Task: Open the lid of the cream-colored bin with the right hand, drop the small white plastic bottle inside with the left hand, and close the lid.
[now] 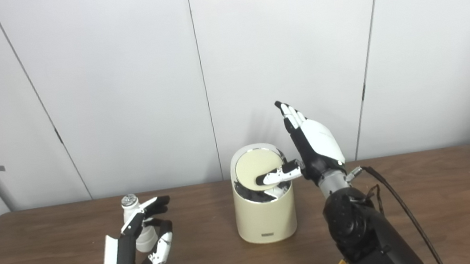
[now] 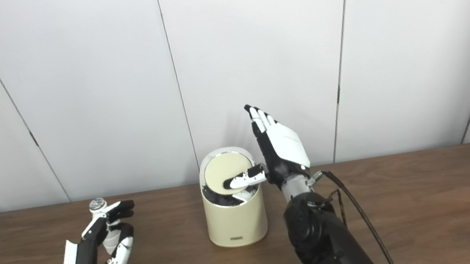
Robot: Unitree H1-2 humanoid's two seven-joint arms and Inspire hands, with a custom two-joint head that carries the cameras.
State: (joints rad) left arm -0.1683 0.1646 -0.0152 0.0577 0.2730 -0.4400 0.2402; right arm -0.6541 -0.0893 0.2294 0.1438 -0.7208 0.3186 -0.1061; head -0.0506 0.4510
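One cream-colored bin (image 1: 265, 218) with one round lid (image 1: 258, 169) stands on the surface (image 1: 449, 195). There is one small white plastic bottle (image 1: 136, 222). Two hands show: one left hand (image 1: 139, 247) and one right hand (image 1: 313, 145).

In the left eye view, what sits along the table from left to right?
Left hand → small white plastic bottle behind its fingers → cream-colored bin with its tilted lid → right hand, thumb on the lid.
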